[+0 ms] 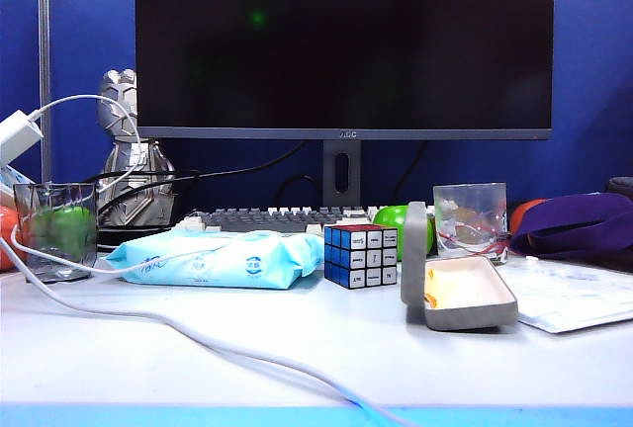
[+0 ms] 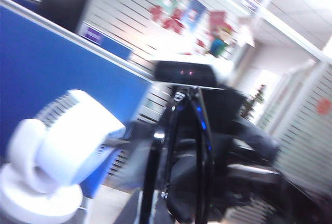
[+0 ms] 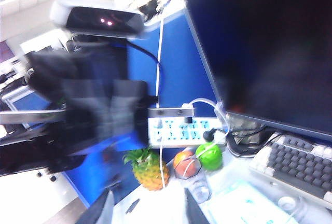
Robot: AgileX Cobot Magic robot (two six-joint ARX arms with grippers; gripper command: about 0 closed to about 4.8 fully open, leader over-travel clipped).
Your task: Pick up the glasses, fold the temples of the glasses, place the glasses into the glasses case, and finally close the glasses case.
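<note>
Well, the oblong grey felt glasses case (image 1: 460,294) lies open, no glasses showing inside, left gripper (image 2: 188,99) pinched shut aloft, right gripper (image 3: 148,211) partly open above the desk

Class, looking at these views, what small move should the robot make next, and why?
Probably lower the right tool, whose jaws stand open, toward the table: the glasses case lies open and waiting, no glasses show in any view, and neither tool appears in the exterior view. The left tool is shut.
</note>
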